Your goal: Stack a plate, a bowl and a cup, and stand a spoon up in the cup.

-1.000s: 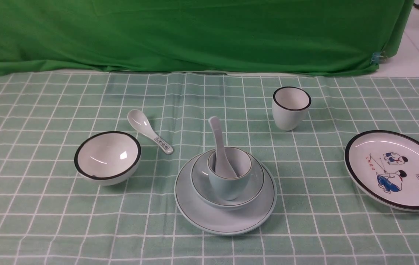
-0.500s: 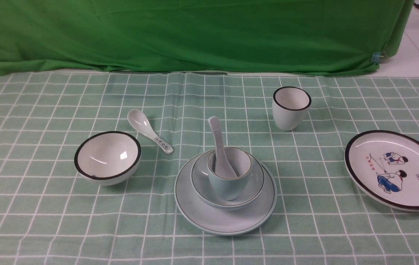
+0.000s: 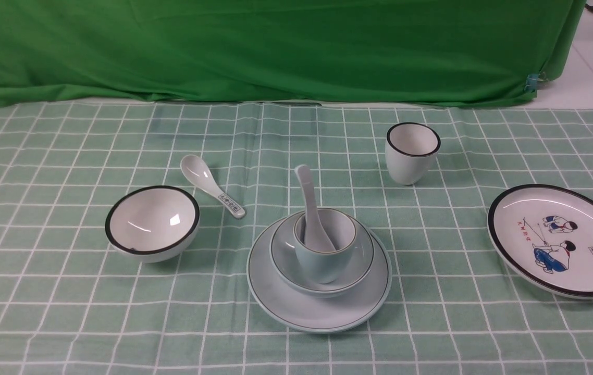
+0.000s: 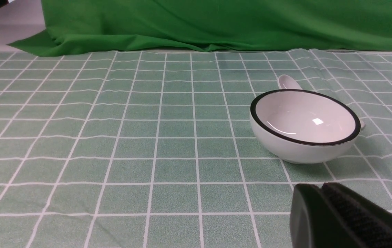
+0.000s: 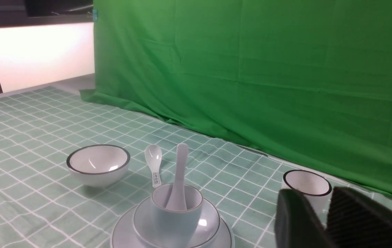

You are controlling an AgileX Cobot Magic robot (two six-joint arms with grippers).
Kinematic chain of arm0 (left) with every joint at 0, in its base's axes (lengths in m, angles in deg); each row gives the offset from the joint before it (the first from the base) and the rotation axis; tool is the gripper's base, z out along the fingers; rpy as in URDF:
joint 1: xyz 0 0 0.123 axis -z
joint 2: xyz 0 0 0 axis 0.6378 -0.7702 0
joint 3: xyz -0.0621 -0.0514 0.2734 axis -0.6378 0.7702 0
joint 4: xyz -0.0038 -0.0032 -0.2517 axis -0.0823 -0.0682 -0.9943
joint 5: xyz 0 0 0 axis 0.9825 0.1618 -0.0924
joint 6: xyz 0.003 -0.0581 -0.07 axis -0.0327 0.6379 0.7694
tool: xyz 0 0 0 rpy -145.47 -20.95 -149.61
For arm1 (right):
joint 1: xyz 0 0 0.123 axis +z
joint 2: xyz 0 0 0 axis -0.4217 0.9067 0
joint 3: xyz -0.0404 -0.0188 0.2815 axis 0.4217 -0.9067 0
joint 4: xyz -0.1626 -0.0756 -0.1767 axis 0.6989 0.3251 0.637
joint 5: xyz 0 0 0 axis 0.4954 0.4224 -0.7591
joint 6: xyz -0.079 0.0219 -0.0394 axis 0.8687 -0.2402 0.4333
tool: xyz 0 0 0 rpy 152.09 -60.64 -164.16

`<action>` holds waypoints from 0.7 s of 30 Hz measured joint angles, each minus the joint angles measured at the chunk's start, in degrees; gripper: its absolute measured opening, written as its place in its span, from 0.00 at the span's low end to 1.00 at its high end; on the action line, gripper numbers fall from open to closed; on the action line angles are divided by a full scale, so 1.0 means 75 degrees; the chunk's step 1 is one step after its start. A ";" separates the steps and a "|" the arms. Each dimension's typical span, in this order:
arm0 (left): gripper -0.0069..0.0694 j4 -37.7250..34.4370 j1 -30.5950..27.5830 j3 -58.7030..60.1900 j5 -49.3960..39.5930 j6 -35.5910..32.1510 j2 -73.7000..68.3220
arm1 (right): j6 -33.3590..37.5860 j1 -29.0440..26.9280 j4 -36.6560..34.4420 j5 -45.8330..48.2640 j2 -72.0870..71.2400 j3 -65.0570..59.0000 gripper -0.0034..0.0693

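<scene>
On the table (image 3: 67, 323), the plate (image 3: 319, 312) carries the bowl (image 3: 351, 271), then the cup (image 3: 322, 263), with the spoon (image 3: 309, 208) leaning inside. The stack looks finished, so both arms should stay away. The left hand (image 4: 323, 196) seems pressed together; the right hand (image 5: 320, 206) is slightly spread, empty.

**Pale blue-green set on a green check cloth**

The plate (image 3: 296, 307), bowl (image 3: 361, 260), cup (image 3: 322, 260) and spoon (image 3: 308, 200) are plain pale blue-green with thin dark rim lines. The cloth (image 3: 67, 291) under the plate is soft green with a white grid. Left of the plate, a white bowl (image 3: 151, 223) has a black rim and a white spoon (image 3: 208, 185) has dark handle marks. Right of it, a white cup (image 3: 411, 153) and a white plate (image 3: 559, 239) have black rims, the latter with blue and red figures. Behind hangs a green backdrop (image 3: 275, 47).
</scene>
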 joint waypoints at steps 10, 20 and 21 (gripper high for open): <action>0.11 0.0011 0.0000 0.0000 0.0007 -0.0025 0.0000 | 0.0372 -0.1794 -0.0007 0.0100 -0.0382 -0.0664 0.34; 0.11 0.0026 0.0000 0.0000 0.0014 -0.0025 0.0000 | 0.0611 -0.4007 -0.0007 0.0981 -0.1044 -0.2669 0.35; 0.11 0.0026 0.0000 0.0000 0.0014 -0.0025 0.0000 | 0.0611 -0.4019 -0.0007 0.1067 -0.1161 -0.2686 0.36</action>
